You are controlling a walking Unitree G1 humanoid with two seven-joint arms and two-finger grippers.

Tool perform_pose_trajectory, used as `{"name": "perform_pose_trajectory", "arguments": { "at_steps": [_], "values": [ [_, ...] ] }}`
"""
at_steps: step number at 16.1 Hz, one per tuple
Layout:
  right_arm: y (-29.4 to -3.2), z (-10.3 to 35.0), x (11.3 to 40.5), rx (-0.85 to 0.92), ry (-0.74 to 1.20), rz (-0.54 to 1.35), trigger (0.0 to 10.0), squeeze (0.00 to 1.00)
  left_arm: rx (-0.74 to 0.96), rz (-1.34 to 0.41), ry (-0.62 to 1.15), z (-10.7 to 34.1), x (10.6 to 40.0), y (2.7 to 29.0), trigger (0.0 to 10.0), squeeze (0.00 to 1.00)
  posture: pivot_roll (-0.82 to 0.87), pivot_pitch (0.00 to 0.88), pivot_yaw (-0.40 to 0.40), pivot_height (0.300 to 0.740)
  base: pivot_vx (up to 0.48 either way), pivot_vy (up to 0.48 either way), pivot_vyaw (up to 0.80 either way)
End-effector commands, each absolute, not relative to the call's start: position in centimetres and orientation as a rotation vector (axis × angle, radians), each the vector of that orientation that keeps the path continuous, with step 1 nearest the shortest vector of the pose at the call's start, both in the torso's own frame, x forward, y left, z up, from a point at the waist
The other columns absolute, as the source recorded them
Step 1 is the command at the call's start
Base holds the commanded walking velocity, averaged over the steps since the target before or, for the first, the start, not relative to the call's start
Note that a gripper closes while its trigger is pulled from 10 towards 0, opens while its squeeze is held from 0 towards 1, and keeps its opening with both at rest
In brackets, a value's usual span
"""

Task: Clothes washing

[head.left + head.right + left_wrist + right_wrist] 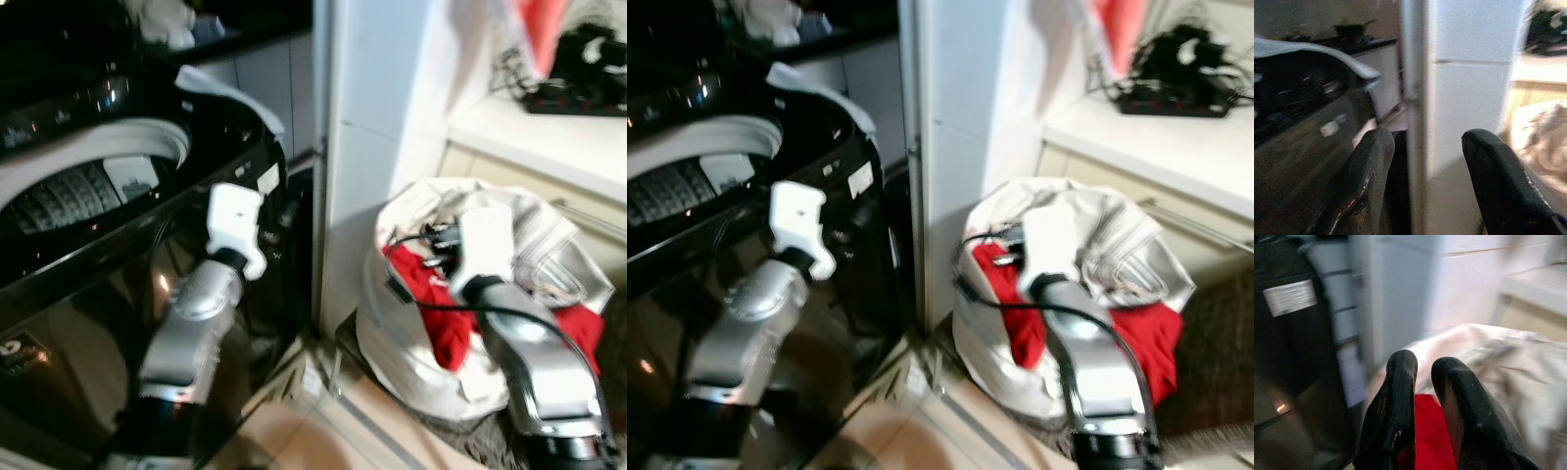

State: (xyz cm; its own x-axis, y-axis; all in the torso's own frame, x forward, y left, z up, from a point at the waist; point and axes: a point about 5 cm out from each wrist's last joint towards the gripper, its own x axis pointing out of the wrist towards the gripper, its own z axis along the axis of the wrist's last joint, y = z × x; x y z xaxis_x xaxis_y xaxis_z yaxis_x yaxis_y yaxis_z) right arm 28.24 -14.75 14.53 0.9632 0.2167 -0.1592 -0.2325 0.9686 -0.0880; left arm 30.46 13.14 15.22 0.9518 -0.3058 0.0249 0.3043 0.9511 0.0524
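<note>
Right gripper by the laundry bag

Head view: silver arms nearest; red garment lies in the white laundry bag, washing machine well left of it, cut off. Wrist views, blurred: left gripper spread wide beside the machine; right gripper nearly closed, empty, above the bag

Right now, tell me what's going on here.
The robot is doing laundry. Its right gripper is down over the laundry bag on the floor, fingers close together just above a red garment among pale cloth. The left gripper is open and holds nothing, raised in front of the black washing machine, whose drum stands open.
</note>
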Motion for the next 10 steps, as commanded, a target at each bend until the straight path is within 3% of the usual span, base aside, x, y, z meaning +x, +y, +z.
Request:
{"name": "perform_pose_trajectory", "arguments": {
  "at_steps": [1, 6, 9, 10],
  "values": [
    [-15.4, 14.9, 28.3, -0.118, 0.142, 0.214, 10.0, 0.0, 0.038, -0.325, -0.033, 15.3, 30.5, 12.6, 10.0, 0.0, 0.07, 0.0, 0.011, 0.74, 0.36, 0.0, 0.0],
    [-15.6, 14.9, 28.5, -0.119, 0.144, 0.213, 10.0, 0.0, 0.041, -0.318, -0.033, 15.3, 30.6, 12.8, 10.0, 0.0, 0.07, 0.0, 0.01, 0.74, 0.353, 0.0, 0.0],
    [-17.5, 15.1, 29.3, -0.136, 0.164, 0.13, 10.0, 0.04, 0.028, -0.329, -0.028, 15.3, 30.7, 12.7, 10.0, 0.0, 0.06, 0.0, 0.01, 0.74, 0.0, 0.0, 0.0],
    [-18.6, 15.1, 29.6, -0.128, 0.178, 0.081, 10.0, 1.0, 0.034, -0.358, -0.024, 15.1, 30.5, 12.5, 10.0, 0.0, 0.06, 0.0, 0.01, 0.74, 0.0, 0.0, 0.0]
  ]
}}
